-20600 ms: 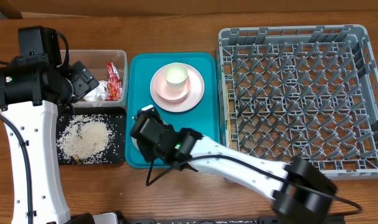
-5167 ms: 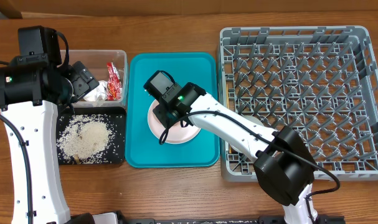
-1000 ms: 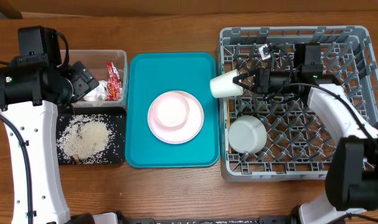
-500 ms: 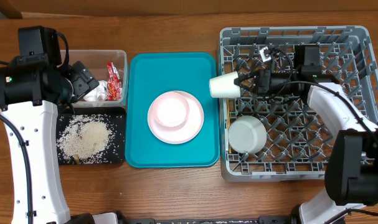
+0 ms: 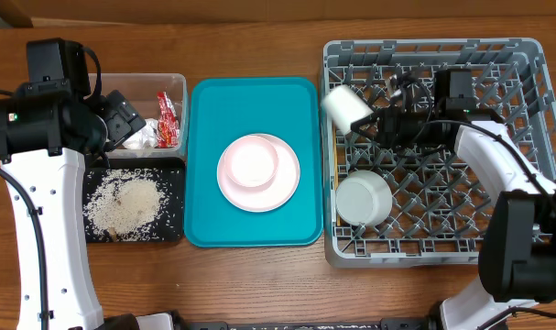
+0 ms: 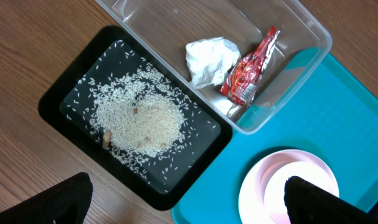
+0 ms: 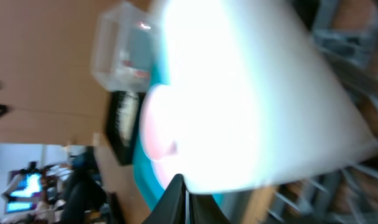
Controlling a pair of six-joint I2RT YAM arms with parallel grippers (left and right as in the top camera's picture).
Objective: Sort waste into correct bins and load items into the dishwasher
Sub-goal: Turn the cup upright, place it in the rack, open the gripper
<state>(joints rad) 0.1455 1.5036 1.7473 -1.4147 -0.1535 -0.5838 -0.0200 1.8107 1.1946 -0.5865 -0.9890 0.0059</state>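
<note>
Cup handling is the concern at this moment. The small cup hangs tilted above the upper left corner of the dish rack. The right gripper pinches it, jaws drawn narrow on the end of the cup nearest the arm. Whether that end is rim or base I cannot tell. In the right wrist view the cup fills most of the frame as a blurred white shape, so the contact cannot be read there either.

The cup looks light, rigid and smooth. It may be thin plastic or glazed ware; I cannot tell which. Smooth walls mean it may pivot or slip in a 2-finger pinch, and a hard landing on the pegs could chip it if it is ceramic. A hold across the wall at the rim seems soundest, since it lets the cup be turned mouth down over the pegs.

1 bowl lies upturned in the rack's lower left part. The plate sits on the teal tray with the other bowl on it. Both look stiff and slippery, best taken by the edge.

The left gripper hovers over the clear tub, jaws wide and empty. The wrapper and tissue lie in the tub, and the rice lies in the black tray.
</note>
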